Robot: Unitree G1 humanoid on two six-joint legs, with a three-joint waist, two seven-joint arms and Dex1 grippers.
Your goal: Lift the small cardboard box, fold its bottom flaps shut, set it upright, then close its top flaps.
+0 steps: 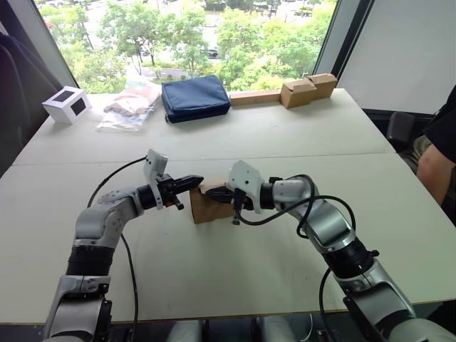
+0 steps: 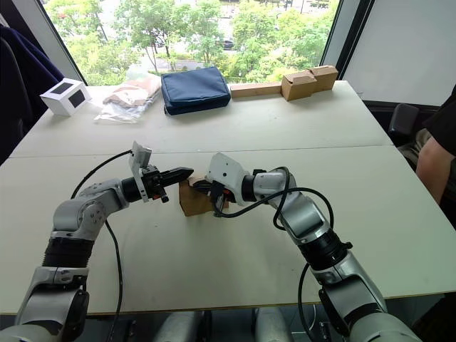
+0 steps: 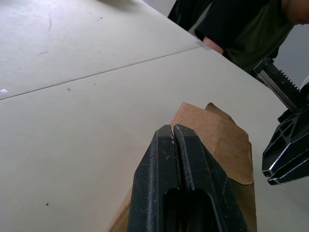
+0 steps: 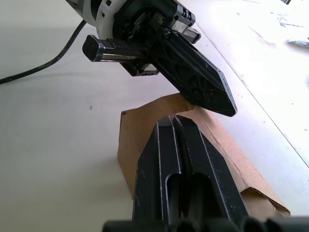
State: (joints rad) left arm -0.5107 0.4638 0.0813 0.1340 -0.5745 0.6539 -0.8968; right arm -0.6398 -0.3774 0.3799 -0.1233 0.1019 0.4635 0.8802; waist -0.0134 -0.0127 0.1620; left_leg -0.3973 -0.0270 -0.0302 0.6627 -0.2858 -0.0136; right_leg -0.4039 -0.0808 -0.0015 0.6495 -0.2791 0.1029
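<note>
A: How are the two end effectors?

B: The left end effector has its two black fingers pressed together, with nothing between them. Its tip is over the top left edge of the small cardboard box. The right end effector is also fully closed and holds nothing. It lies over the top of the box from the other side.

A: Do the two tips touch each other?

B: No, but they are near, both above the box. In the right wrist view the left end effector points down at a raised brown flap, and the closed right fingers lie over the flap beside it.

A: Where is the box itself?

B: It stands on the white counter, in the middle of the near half, between the two arms. Its top flaps are not flat.

A: Is there room around it?

B: Yes. The counter near the box is bare on all sides. The other things are well apart, along the far edge: a white cube box, a plastic bag, a blue pouch and pale cardboard boxes. A person sits beyond the right edge.
</note>
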